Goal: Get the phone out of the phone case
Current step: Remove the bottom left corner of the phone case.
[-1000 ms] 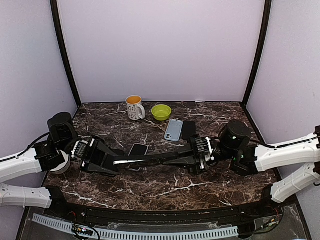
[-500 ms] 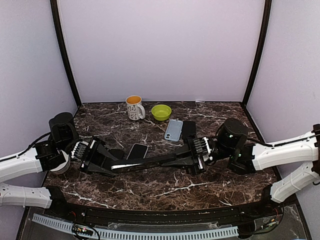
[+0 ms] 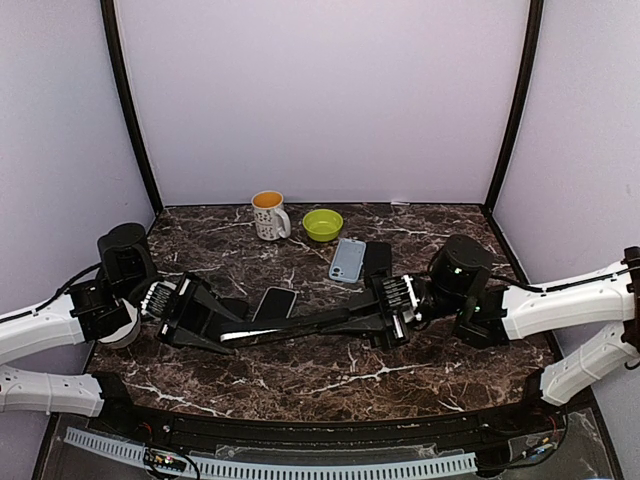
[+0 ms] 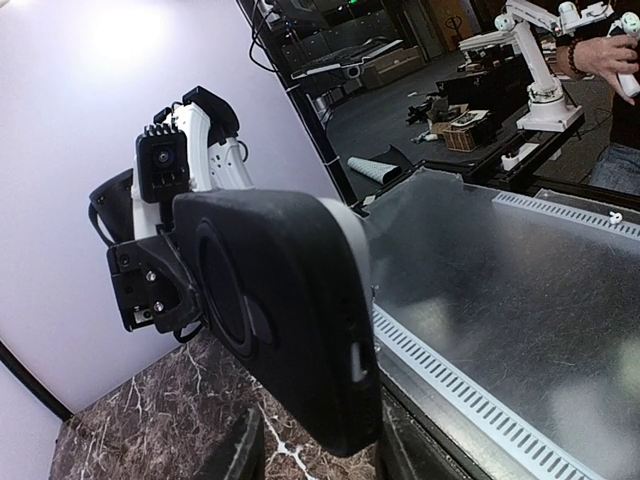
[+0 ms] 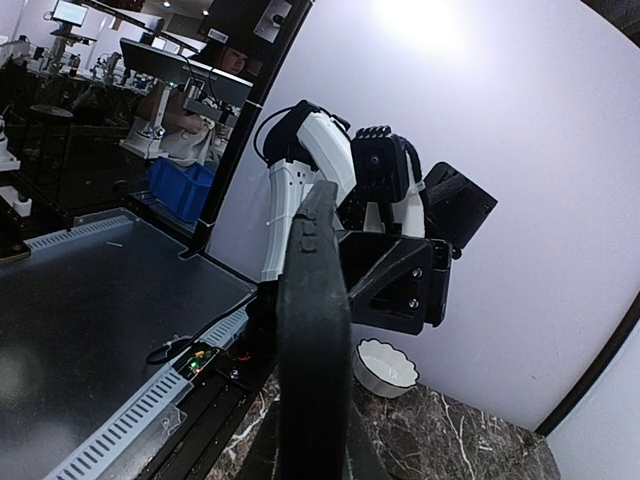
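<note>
Our left claw (image 3: 232, 330) is closing around the left end of the phone case (image 3: 292, 326) and our right claw (image 3: 350, 321) pinches its right end. We hold it above mid-table, long axis left-right between them, phone seemingly inside.

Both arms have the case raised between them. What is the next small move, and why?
Probably close the left gripper on the case's end, then peel gently outward. The case hangs edge-up between the arms, with the right gripper clamped on its other end. The left fingers flank it with a gap showing, so that grip looks unsure.
</note>
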Motion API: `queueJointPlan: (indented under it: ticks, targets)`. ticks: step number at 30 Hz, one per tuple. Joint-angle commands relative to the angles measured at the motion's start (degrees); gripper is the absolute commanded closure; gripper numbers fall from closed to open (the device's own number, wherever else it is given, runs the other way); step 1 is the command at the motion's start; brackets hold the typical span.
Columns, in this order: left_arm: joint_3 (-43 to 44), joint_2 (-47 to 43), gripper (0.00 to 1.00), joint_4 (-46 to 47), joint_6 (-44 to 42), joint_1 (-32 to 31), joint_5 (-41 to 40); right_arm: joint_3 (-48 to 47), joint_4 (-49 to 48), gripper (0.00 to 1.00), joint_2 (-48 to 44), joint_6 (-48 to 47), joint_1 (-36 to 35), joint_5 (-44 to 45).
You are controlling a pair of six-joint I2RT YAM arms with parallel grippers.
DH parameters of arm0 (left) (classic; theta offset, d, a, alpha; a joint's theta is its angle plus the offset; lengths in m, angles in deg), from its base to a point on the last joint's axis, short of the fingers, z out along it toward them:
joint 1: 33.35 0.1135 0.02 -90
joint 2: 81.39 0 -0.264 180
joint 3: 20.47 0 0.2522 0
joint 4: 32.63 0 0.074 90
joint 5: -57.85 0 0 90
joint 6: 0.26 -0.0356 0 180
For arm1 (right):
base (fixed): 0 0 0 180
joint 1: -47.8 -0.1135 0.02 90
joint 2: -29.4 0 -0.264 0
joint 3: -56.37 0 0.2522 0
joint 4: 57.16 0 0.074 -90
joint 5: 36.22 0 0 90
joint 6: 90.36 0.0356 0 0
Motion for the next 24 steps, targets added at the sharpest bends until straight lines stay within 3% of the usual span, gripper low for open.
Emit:
queueJointPlan:
  ticks: [1,8,16,24]
  targets:
    - [1.47,-0.10,0.61,-0.02,0.27,0.15,0.75,-2.77,-3.59,1.00,-0.15,-0.18,0.47,-0.76]
    - [1.83,0.46,0.71,-0.95,0.04,0.10,2.01,-3.44,-1.45,1.00,0.30,-1.03,0.47,-3.53]
    - [3.46,1.81,0.72,-6.42,-2.12,-1.09,3.91,-7.01,7.40,1.00,2.35,-2.05,0.55,-12.49]
    - [4.02,2.49,0.74,-9.66,-4.91,-1.97,2.90,-8.61,11.76,1.00,3.01,-2.21,0.55,-15.93]
